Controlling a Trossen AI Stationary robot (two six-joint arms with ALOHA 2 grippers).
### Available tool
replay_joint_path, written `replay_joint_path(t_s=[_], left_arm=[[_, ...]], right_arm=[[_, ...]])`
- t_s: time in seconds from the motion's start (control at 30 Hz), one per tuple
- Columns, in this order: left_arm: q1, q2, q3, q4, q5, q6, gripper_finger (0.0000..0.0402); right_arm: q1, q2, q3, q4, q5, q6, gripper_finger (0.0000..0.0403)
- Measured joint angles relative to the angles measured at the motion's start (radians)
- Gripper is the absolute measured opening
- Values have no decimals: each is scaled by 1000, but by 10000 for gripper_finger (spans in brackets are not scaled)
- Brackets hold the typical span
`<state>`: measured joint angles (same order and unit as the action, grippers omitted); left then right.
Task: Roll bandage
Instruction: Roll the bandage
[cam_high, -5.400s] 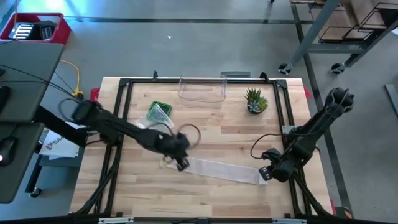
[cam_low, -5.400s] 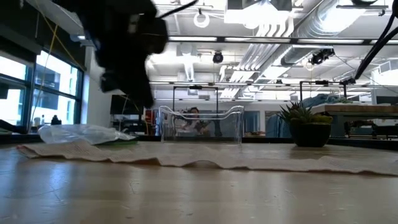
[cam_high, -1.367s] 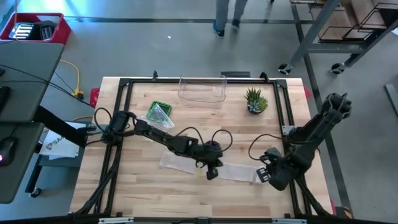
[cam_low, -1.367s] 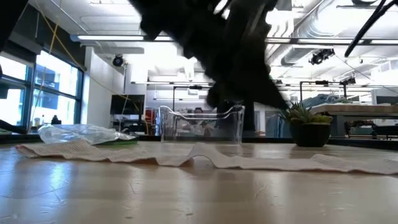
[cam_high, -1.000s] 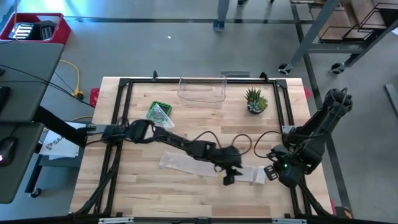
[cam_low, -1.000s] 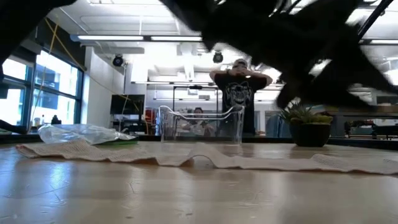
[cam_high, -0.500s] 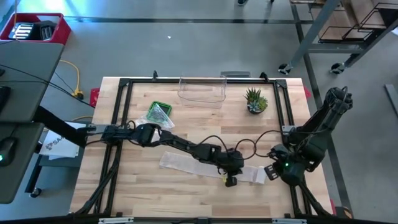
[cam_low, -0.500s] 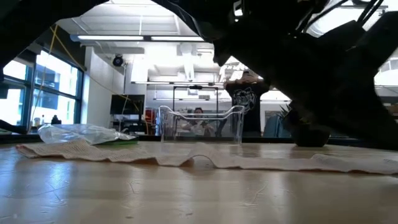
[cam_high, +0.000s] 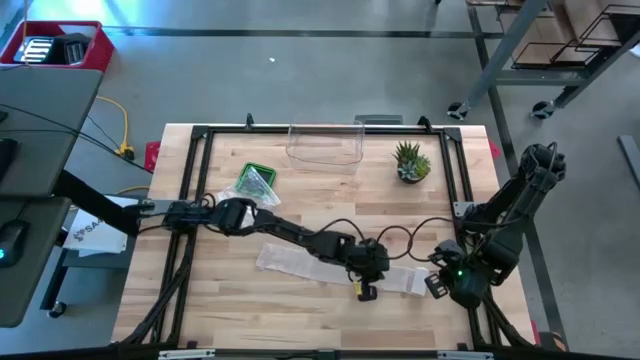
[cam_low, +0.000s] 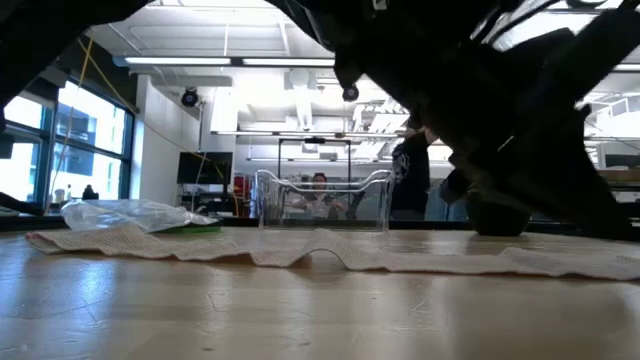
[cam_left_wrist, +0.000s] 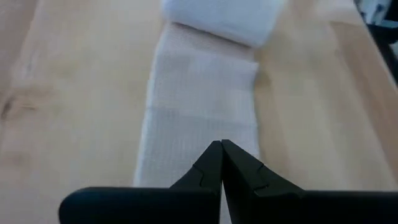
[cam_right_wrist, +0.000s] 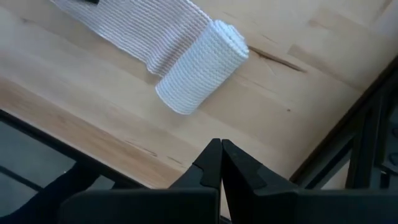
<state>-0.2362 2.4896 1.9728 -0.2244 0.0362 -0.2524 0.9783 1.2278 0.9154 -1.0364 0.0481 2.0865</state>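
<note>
Left gripper (cam_left_wrist: 221, 149) clenched empty over bandage (cam_left_wrist: 199, 118); right gripper (cam_right_wrist: 221, 149) clenched empty at four o'clock; low view largely blocked.

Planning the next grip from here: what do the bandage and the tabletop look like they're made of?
The bandage looks like soft woven or knit elastic fabric, white and matte; fine ribbing runs along the flat strip and the rolled end. The tabletop looks like light wood planking with a smooth, faintly satin finish: grain lines and board seams show. Exact fibre or coating can't be told.
</note>
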Motion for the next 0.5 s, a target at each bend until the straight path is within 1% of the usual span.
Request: replay_joint_path(t_s=[0.1, 0.2, 0.3, 0.43, 0.5], left_arm=[[0, 0, 0, -6, 2, 0, 1], [-10, 0, 0, -21, 4, -7, 0], [-17, 0, 0, -44, -1, -6, 0], [-16, 0, 0, -55, -7, -6, 0], [-16, 0, 0, -67, -8, -6, 0]], right_arm=[[0, 5, -2, 30, -1, -6, 0], [0, 9, -32, 46, -54, 1, 0], [0, 9, -64, 45, -84, 11, 0], [-5, 10, -91, 58, -96, 15, 0], [-14, 10, -109, 95, -105, 18, 0]])
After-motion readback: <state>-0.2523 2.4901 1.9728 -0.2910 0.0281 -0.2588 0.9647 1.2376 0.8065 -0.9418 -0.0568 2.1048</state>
